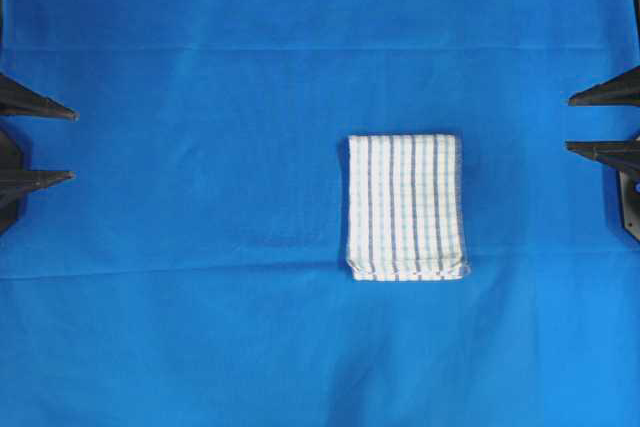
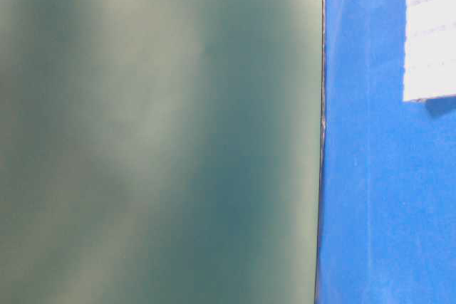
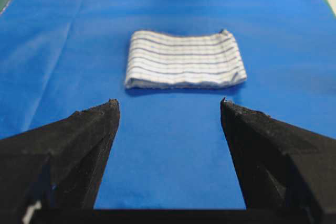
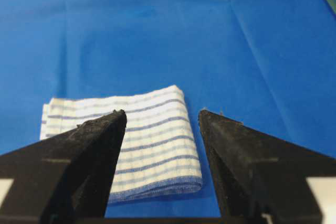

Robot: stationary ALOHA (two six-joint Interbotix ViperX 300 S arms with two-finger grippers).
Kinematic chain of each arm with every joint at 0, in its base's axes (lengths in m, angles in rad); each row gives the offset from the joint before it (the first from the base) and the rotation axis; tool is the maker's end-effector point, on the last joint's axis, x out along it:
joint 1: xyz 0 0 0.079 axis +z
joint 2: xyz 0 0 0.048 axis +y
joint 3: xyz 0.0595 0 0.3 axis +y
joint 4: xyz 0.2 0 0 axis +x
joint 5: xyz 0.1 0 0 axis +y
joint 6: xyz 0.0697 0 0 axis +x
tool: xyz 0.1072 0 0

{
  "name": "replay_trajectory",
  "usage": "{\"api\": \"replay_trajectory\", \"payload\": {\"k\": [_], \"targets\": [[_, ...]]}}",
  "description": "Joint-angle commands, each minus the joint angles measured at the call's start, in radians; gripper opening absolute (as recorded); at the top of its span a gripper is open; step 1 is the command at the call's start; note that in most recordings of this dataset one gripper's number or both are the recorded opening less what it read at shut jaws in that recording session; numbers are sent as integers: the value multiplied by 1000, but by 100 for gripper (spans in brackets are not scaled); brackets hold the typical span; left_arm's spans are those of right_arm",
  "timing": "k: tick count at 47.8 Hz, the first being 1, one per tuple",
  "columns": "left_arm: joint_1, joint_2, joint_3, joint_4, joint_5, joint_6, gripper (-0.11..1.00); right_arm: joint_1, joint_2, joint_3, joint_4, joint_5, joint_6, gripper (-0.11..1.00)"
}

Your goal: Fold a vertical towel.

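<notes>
Left gripper (image 1: 75, 145) parked at the left edge of the overhead view, tips pointing inward, jaws spread wide, nothing between them. Right gripper (image 1: 568, 124) mirrored at the right edge, likewise spread wide and holding nothing. Both well clear of the towel (image 1: 406, 207); only finger ends visible from overhead, arms cut off by the frame.

Towel folded into a compact rectangle, lying flat on the blue cloth (image 1: 200, 297), right of centre and nearer the right gripper. Stripes running lengthwise top to bottom in the overhead view; rounded fold along the lower edge, stitched edge along the right side.

Plenty of bare blue cloth around the towel on all sides, widest toward the left. Faint crease lines crossing the cloth above and below the towel.

From the left wrist, towel (image 3: 185, 59) seen ahead between the black fingers (image 3: 89, 145), apart from them. From the right wrist, towel (image 4: 152, 145) close below, partly hidden behind the left-hand finger (image 4: 86, 161).

Table-level view mostly a blurred grey-green surface (image 2: 157, 133); only a strip of blue cloth and a cut-off towel corner (image 2: 429, 33) showing at right.
</notes>
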Motion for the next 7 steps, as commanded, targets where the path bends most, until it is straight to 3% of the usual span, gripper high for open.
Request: {"api": "replay_trajectory", "payload": {"k": [1,7], "targets": [[2,18,-9,-2,-3,-2,74,0,17,-11,2,-5,2,61],[3,17,-9,-3,-3,-2,74,0,18,-11,2,-5,2,61]]}}
